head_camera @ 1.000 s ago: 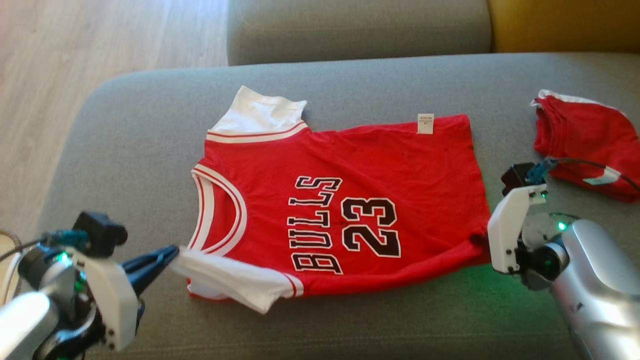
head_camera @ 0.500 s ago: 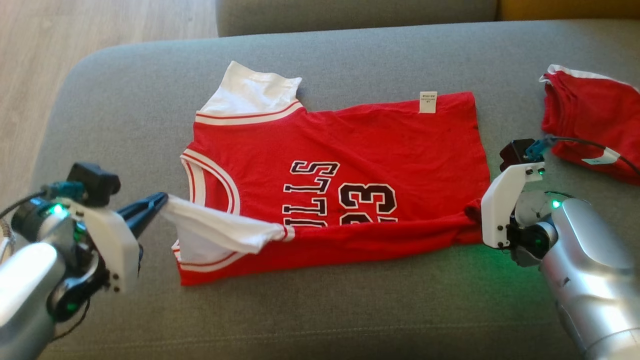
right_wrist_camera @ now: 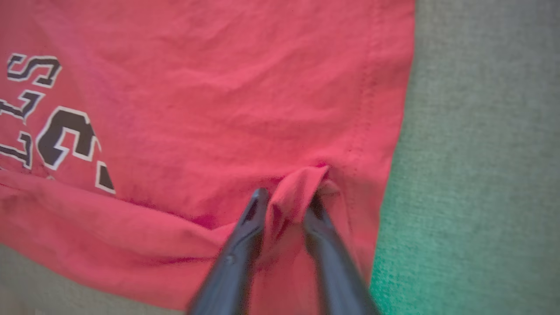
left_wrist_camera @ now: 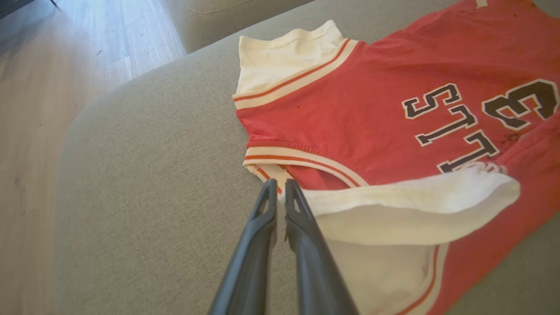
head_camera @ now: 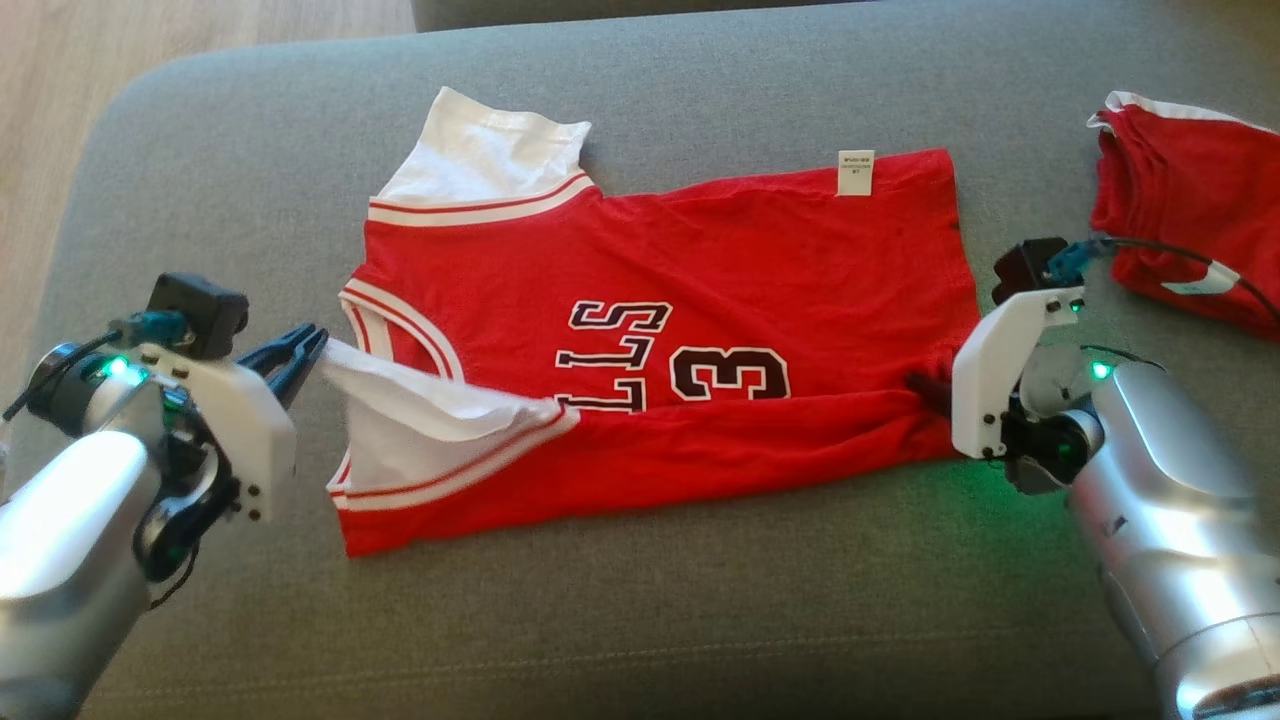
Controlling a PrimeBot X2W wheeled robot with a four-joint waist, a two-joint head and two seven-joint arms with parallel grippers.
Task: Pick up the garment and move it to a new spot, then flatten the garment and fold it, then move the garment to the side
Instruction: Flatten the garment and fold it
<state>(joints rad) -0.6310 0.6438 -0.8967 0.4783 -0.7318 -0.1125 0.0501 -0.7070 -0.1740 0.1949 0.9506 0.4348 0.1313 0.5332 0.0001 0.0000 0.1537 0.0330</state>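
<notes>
A red "BULLS 23" jersey, the garment [head_camera: 700, 250], lies on the grey sofa seat [head_camera: 700, 620], its near edge turned over onto the lettering. My left gripper [head_camera: 318, 340] pinches the white near sleeve [head_camera: 420, 410] and holds it raised off the seat. In the left wrist view, the left gripper [left_wrist_camera: 281, 186] has only a narrow slit between its fingers, with the sleeve [left_wrist_camera: 393, 205] at their tips. At the hem corner, my right gripper [head_camera: 915, 385] touches the garment. In the right wrist view, the right gripper [right_wrist_camera: 286, 197] stands parted around a bunched red fold [right_wrist_camera: 302, 183].
Another red garment [head_camera: 1180, 220] lies folded at the far right of the seat, just beyond my right arm. Wooden floor [head_camera: 60, 80] runs past the seat's left edge. The sofa's back cushion [head_camera: 600, 10] is at the top.
The camera has tilted down. Both grippers carried the near edge farther over the jersey, covering more of the lettering. The right fingers have parted around the hem.
</notes>
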